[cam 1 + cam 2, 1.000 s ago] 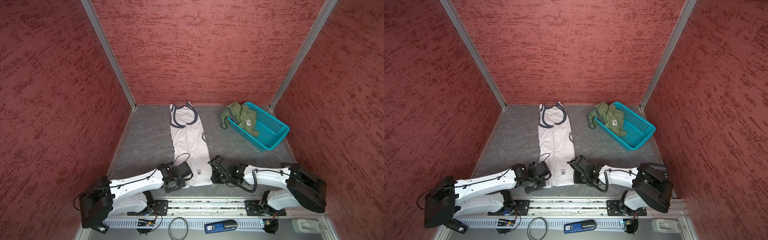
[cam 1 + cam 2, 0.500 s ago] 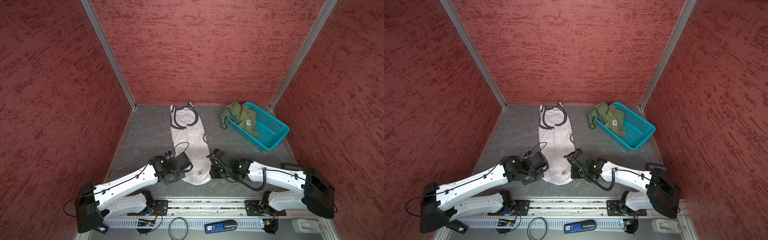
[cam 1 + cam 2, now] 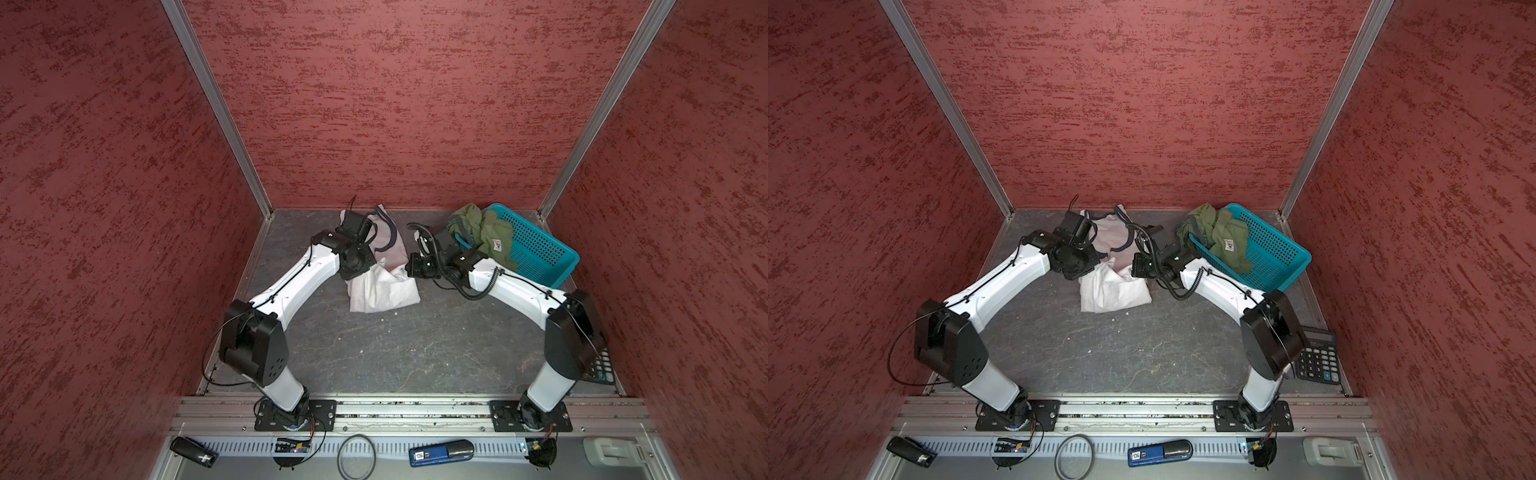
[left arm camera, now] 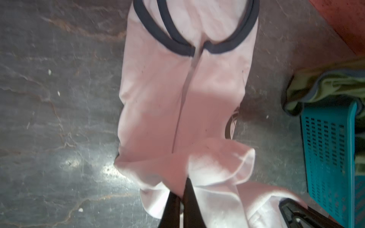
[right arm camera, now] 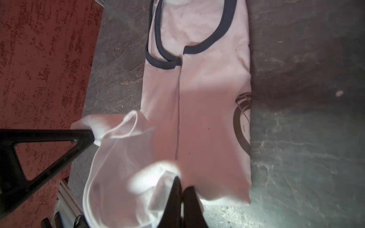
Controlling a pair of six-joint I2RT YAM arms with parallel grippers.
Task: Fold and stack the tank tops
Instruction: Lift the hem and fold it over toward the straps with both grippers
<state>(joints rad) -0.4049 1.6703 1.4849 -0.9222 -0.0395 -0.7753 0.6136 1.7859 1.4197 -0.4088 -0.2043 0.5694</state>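
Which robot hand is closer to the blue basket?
Right. The right gripper pinches the white tank top near the teal basket; the left gripper pinches the same top from its other side, farther from the basket.

1. Nothing fully readable in any view (checked all four).
2. white tank top [image 5: 207, 94]: dark round emblem print [image 5: 242, 122] at the folded edge, half cut off by the fold. Curved lines only, no letters legible. The left wrist view shows a sliver of it, blurred.
3. olive tank top [image 3: 494, 230]: small white tag [image 3: 496, 245] with dark print, seen in both top views, too small to read.
4. blue device [image 3: 440, 452] on the front ledge: white label [image 3: 419, 456] with dark marks, illegible.
5. calculator [image 3: 1316, 355] at the desk's right edge: rows of keys, characters too small to read (display unreadable too).
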